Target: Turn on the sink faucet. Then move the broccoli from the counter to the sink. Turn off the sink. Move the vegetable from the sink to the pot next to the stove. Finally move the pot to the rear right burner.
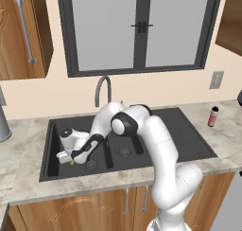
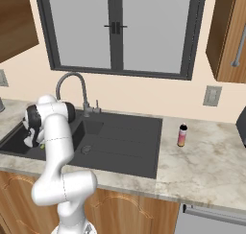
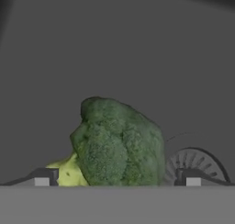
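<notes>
Reaching down into the left, larger basin of the sink [image 1: 189, 135], your arm has the gripper [image 1: 71, 160] low over the basin floor, and you can see a speck of green just at its tips in the left base view. Through the hand view you find the broccoli [image 3: 117, 142] lying on the dark basin floor, right between the two finger tips [image 3: 42, 178], with its green crown toward the right of that view and its pale yellow-green stalk pointing out to the left, so its long axis runs across the gap from one tip to the other. Your jaws stand spread wide, one tip on each side of the floret, and neither visibly presses on it; nothing is grasped. Just beyond the crown on the right you see the round drain [image 3: 195, 162]. Behind the basins the sink faucet [image 1: 102, 89] arches up against the wall, its spout curving toward the sink; whether water runs you cannot tell. On the worktop [image 2: 211, 156] to the right of the sink stands a small bottle [image 2: 182, 134], upright and well apart from the arm.
</notes>
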